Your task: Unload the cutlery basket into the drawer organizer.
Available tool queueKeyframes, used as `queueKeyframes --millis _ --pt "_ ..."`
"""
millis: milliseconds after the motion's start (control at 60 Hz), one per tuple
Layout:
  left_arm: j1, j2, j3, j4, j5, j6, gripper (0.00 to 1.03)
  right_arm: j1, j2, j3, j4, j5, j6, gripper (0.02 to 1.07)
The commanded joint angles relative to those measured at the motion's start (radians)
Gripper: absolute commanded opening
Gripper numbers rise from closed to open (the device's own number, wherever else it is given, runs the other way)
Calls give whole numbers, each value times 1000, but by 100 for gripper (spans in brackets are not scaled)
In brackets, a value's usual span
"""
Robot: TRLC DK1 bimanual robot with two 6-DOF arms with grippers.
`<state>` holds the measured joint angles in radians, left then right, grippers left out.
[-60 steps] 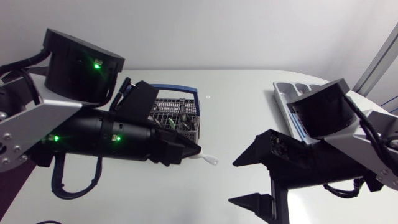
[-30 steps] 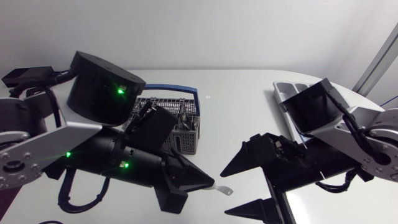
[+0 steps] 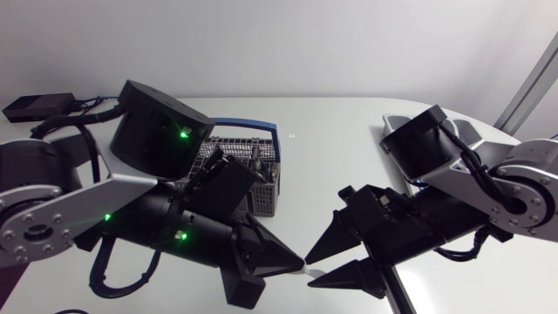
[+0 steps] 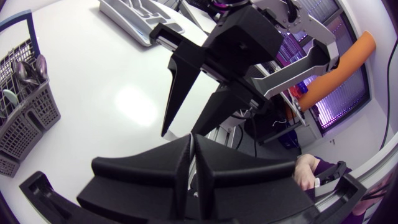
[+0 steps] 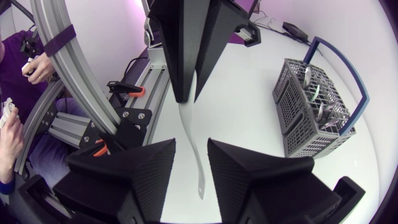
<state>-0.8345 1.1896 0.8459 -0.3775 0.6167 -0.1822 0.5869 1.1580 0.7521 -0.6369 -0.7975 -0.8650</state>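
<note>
White surface (image 3: 331,131) carries the grey cutlery basket (image 3: 240,161) with its blue handle at centre left of the overhead frame, while the drawer organizer (image 4: 130,15) lies at the upper right, partly behind the right arm. At the lower middle the left claw (image 4: 193,146) is clenched on a slim white utensil (image 5: 189,127), possibly a knife or spoon, though its kind is unclear. Its free end reaches into the gap of the closing right claw (image 5: 191,149), whose fingers stand apart on either side.

Silver-grey links (image 3: 61,209), black joints (image 3: 157,131), green lights (image 3: 184,133), black cables (image 3: 96,266); left tool (image 4: 193,149), right tool (image 5: 191,155): matte black wedges.
</note>
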Motion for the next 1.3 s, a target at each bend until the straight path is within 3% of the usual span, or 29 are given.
queueKeyframes --millis 0,300,417,617,650,683,833,917,1017,1283 --pt "-8 15 -4 -9 17 16 4 4 14 21 -15 -11 -25 31" --pt "-8 8 1 -18 18 16 4 14 26 21 -17 -11 -35 20" --pt "-8 7 2 -18 18 15 4 21 31 18 -6 -14 -37 7" --pt "-5 5 9 -14 18 15 4 27 31 7 -6 -14 -35 7" --pt "0 5 12 -14 18 13 11 30 31 6 -9 -12 -35 7" --pt "3 7 16 -11 18 9 26 33 32 4 -12 -12 -35 7" --pt "9 7 25 -1 18 -2 72 45 48 1 -15 -9 -29 7" --pt "12 7 32 11 18 -23 89 50 55 -2 -17 -6 -29 7" --pt "34 4 45 32 17 -56 97 50 58 0 -17 -3 -25 7" --pt "164 54 160 -28 -3 -191 98 8 57 -3 -33 29 -25 7"
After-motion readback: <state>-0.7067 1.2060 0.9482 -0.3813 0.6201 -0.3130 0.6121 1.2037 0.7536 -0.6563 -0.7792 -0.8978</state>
